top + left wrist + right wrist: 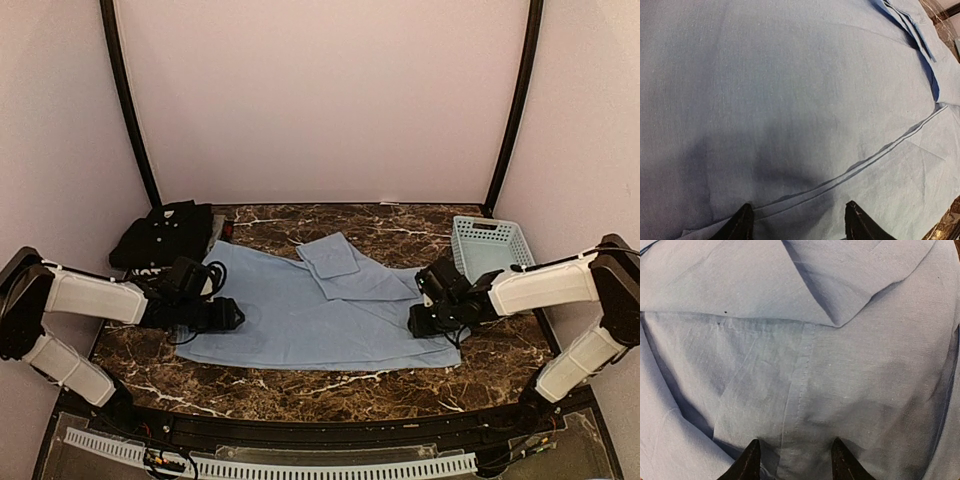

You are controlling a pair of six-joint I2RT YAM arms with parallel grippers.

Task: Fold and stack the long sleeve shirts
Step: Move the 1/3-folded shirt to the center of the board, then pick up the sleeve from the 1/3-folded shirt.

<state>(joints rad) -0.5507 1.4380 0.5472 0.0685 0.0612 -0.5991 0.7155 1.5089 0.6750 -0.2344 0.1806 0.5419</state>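
A large light blue shirt lies spread flat across the middle of the dark marble table, with a sleeve folded over its back part. A black shirt sits bundled at the back left. My left gripper is low over the blue shirt's left edge. In the left wrist view it is open, and a hem seam of the blue cloth runs between its fingertips. My right gripper is at the shirt's right edge. It is open too, its tips down on the blue cloth beside a stitched seam.
A pale blue plastic lattice basket stands at the back right, just behind my right arm. Two black curved poles rise at the back corners. Pale walls close in the sides and back. Bare marble shows in front of the shirt.
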